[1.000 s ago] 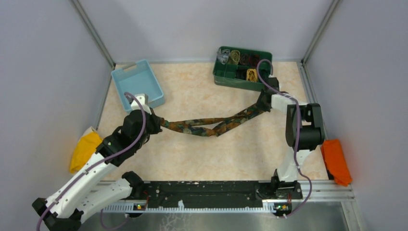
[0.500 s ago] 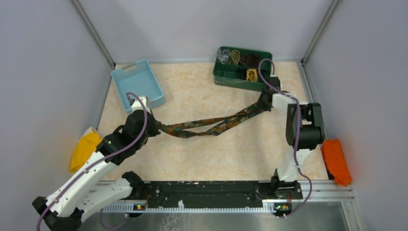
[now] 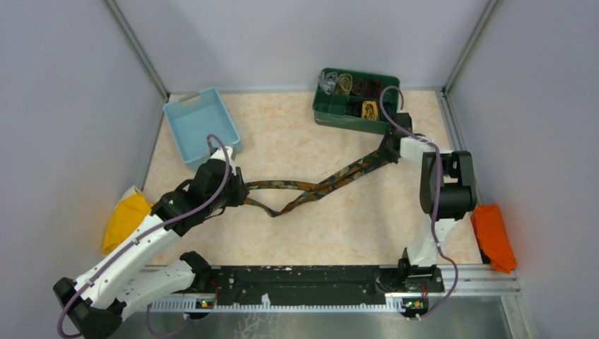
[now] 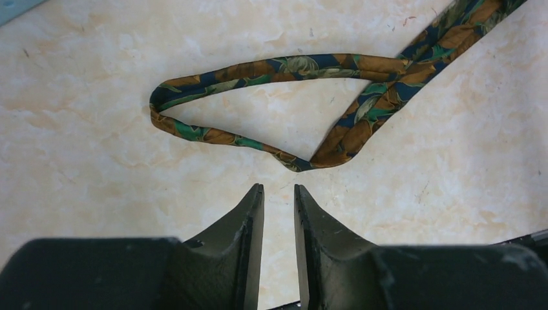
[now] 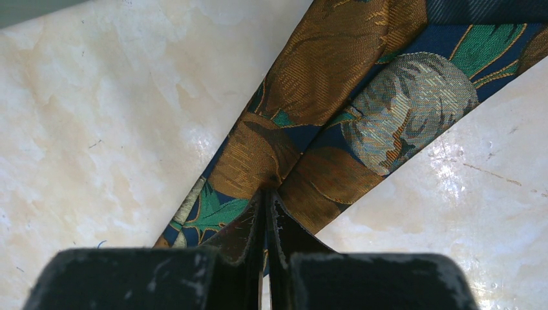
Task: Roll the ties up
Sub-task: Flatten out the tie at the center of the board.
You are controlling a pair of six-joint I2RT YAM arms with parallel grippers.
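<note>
Left wrist view: our left gripper (image 4: pixel 278 194) stands parted and empty, well above the patterned tie (image 4: pixel 258 68), looped on the middle of the tabletop (image 4: pixel 97 161). Our right gripper (image 5: pixel 267 197) is clamped on it toward the far right corner. We should grasp the fold squarely, untwisting before rolling.

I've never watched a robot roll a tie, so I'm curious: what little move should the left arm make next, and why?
Probably ease the left gripper forward and close on the nearest fold of the tie. Its jaws stand open and empty well above that fold. The tie lies slack in a loop on the table, and the right gripper pinches it at the far side.
</note>
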